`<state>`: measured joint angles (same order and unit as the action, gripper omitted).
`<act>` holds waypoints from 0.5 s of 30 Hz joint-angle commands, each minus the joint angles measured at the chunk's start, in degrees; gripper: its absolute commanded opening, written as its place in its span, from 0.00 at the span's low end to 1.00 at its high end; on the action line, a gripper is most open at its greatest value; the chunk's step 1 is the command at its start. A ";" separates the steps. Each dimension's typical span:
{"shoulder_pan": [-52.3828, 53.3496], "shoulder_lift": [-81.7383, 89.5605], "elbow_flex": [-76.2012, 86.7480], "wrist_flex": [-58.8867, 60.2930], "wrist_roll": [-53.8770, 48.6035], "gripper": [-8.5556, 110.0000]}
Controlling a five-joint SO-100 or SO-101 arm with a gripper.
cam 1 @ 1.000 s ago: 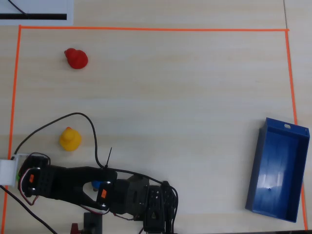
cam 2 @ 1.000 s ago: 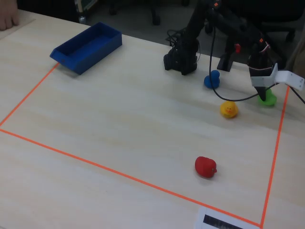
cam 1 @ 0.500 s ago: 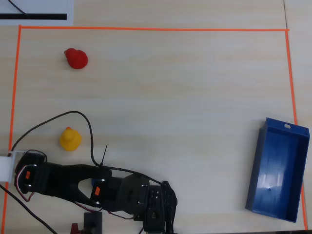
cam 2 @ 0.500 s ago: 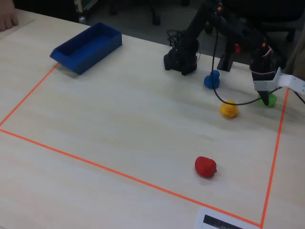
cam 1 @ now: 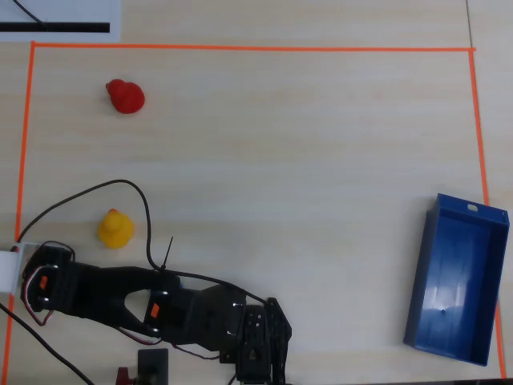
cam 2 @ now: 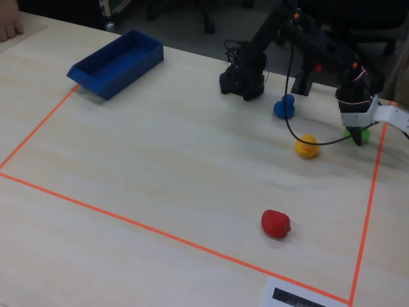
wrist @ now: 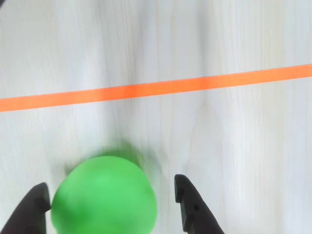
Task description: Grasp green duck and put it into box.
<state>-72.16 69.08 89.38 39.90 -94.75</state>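
The green duck (wrist: 105, 195) fills the lower left of the wrist view, blurred, with its beak hidden. It sits between the two black fingers of my gripper (wrist: 111, 184). The left finger (wrist: 34, 207) touches or nearly touches it, and the right finger (wrist: 192, 207) stands a small gap away. The jaws are open around the duck. In the fixed view the gripper (cam 2: 356, 138) points down at the duck (cam 2: 364, 135) by the right tape line. The duck is hidden in the overhead view. The dark-blue box (cam 1: 457, 281) lies empty at the far right, and it also shows in the fixed view (cam 2: 118, 59).
A yellow duck (cam 1: 115, 228) lies near the arm, a red duck (cam 1: 125, 96) at the upper left. A blue duck (cam 2: 284, 107) sits by the arm's base. Orange tape (wrist: 156, 88) runs just beyond the green duck. A black cable (cam 1: 120, 186) loops over the table.
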 commanded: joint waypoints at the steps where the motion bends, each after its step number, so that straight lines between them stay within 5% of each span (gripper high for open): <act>1: 0.70 1.85 1.14 -2.90 0.09 0.35; 15: 1.41 7.03 9.76 -5.27 0.00 0.35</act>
<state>-71.72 72.51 98.88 35.51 -95.01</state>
